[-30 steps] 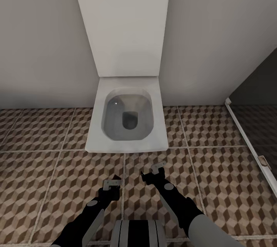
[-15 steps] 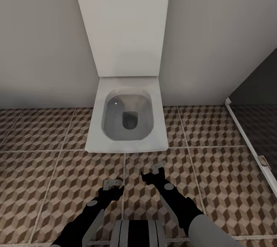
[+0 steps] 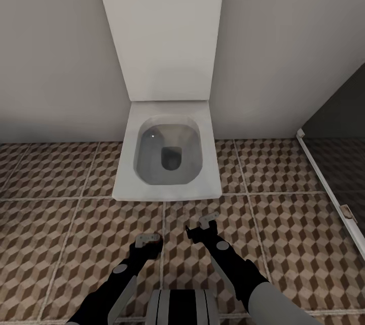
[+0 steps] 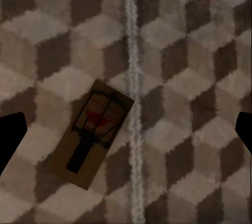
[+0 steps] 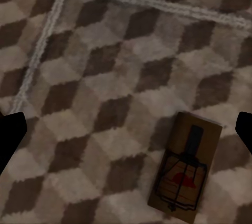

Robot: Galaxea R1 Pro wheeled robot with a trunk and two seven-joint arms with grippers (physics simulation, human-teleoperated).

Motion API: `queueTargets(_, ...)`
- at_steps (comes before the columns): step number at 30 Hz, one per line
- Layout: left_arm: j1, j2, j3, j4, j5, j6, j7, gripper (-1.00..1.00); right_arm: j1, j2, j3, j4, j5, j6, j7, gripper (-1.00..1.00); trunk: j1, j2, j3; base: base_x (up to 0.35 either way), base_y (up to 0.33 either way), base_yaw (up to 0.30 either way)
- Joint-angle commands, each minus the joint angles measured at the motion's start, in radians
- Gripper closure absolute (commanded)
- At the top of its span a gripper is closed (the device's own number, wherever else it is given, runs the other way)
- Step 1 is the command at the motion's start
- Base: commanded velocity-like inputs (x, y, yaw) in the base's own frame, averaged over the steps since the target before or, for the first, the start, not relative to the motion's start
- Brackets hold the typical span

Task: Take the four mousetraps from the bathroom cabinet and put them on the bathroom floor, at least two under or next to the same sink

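One mousetrap (image 4: pixel 94 132), a tan board with dark wire and a red spot, lies flat on the cube-patterned bathroom floor (image 3: pixel 61 244) beside a pale grout line. My left gripper (image 4: pixel 128 129) hangs open above it, its dark fingertips (image 4: pixel 11 132) wide apart. A second mousetrap (image 5: pixel 185 169) lies flat on the same tiles below my open right gripper (image 5: pixel 128 128). In the head view both grippers, left (image 3: pixel 148 240) and right (image 3: pixel 200 227), hover low over the floor just in front of the toilet. The cabinet and the sink are out of view.
A white toilet (image 3: pixel 167 163) with its raised lid stands against the wall straight ahead. A dark glass partition with a white bottom rail (image 3: pixel 329 183) runs along the right. Tiled floor stretches to both sides of the toilet.
My left gripper has shifted slightly over the floor. The right arm and the camera have stayed still.
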Motion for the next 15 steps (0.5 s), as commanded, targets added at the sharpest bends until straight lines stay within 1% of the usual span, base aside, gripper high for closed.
queueTargets(1,0.000,0.002,-0.005,-0.001,0.009,-0.006,-0.006,-1.00,-0.001,-0.002,0.005,-0.001,-0.010,0.002,-0.004,-1.00,0.000,0.000,-0.001,0.000,0.000,0.000)
queueTargets(15,0.000,0.003,-0.005,-0.005,0.009,-0.013,-0.016,-1.00,-0.001,-0.002,0.005,-0.001,-0.010,0.002,-0.004,-1.00,0.000,0.000,-0.001,-0.002,0.000,0.000)
